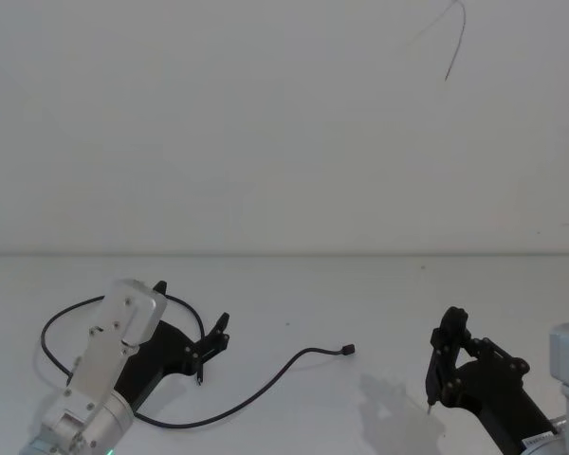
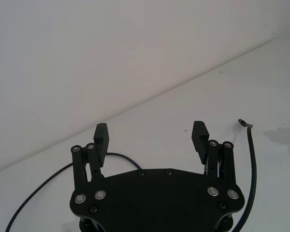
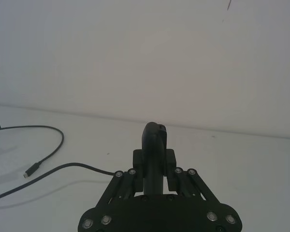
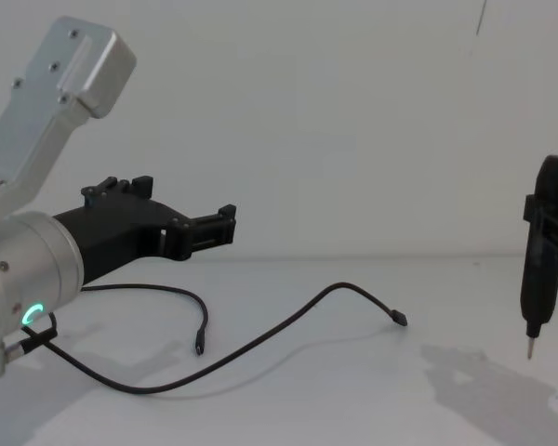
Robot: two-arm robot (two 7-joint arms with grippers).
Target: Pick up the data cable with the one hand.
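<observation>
Nothing done so far: on the white table point(image 1: 379, 284), data cable point(image 1: 313, 353) lying loose from lower left to centre of the head view, ungrasped. Left to do: descend, close, lift. Left gripper point(image 2: 151, 135) at lower left, angled forward above the cable's loop, fingers apart and empty. Right gripper point(image 3: 154, 155) parked at lower right, clamped on a slim black tool point(image 4: 538, 279), tip down.

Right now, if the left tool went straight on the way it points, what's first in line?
Looks free: the open left tool points across bare table toward the back wall. The data cable lies beside its fingers, not between them. Depth is uncertain.
</observation>
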